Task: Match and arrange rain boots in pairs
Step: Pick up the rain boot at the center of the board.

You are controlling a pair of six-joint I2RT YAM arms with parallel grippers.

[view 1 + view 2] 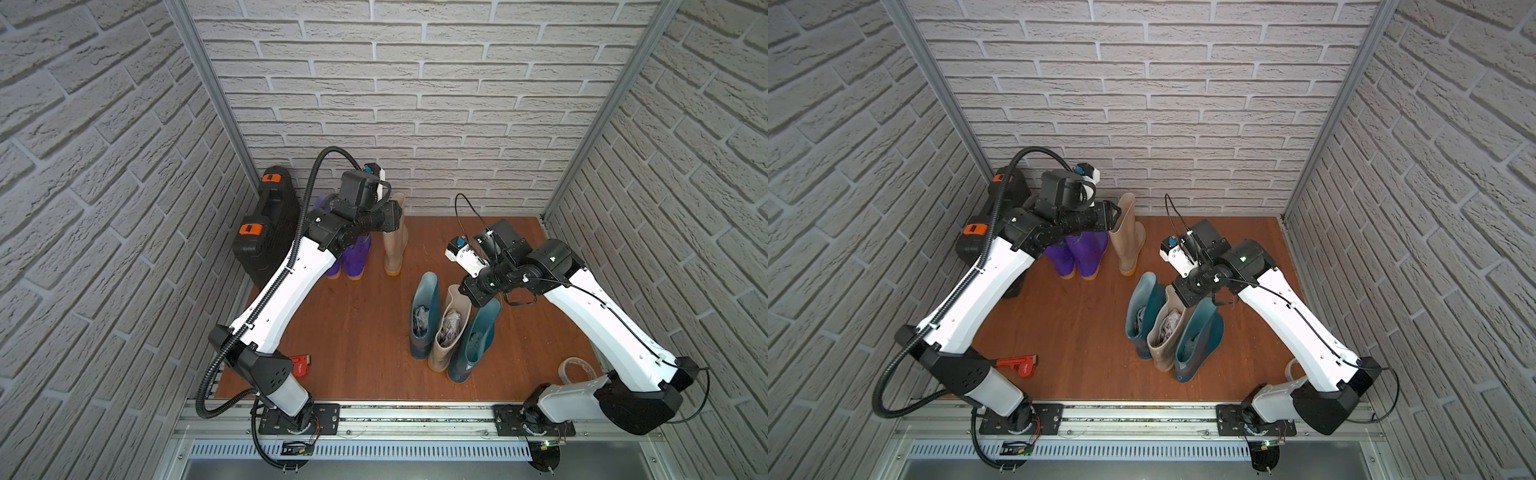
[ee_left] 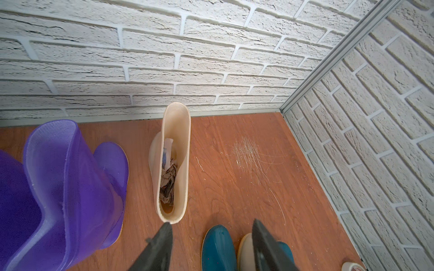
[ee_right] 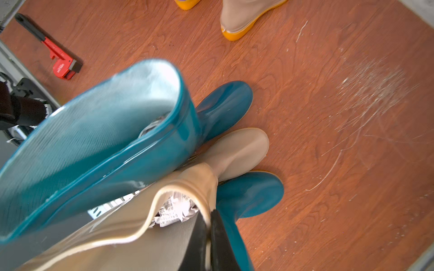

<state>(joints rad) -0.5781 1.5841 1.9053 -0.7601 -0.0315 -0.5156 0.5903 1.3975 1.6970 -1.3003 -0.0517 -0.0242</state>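
Note:
Two purple rain boots (image 1: 354, 258) (image 2: 70, 187) stand upright at the back left. A beige boot (image 1: 394, 245) (image 2: 175, 164) stuffed with paper stands beside them. My left gripper (image 2: 211, 226) (image 1: 397, 214) hovers open just in front of that boot's top rim, holding nothing. In the middle a second beige boot (image 1: 451, 328) (image 3: 141, 234) is wedged between two dark teal boots (image 1: 424, 320) (image 1: 478, 340). My right gripper (image 3: 209, 225) (image 1: 471, 293) is shut on the rim of this beige boot's shaft, one finger inside and one outside.
A black hard case (image 1: 266, 224) with orange latches leans against the left wall. A red pipe wrench (image 1: 1017, 363) (image 3: 61, 63) lies near the front left by the left arm's base. A tape roll (image 1: 577, 368) sits at the front right. Brick walls close in three sides.

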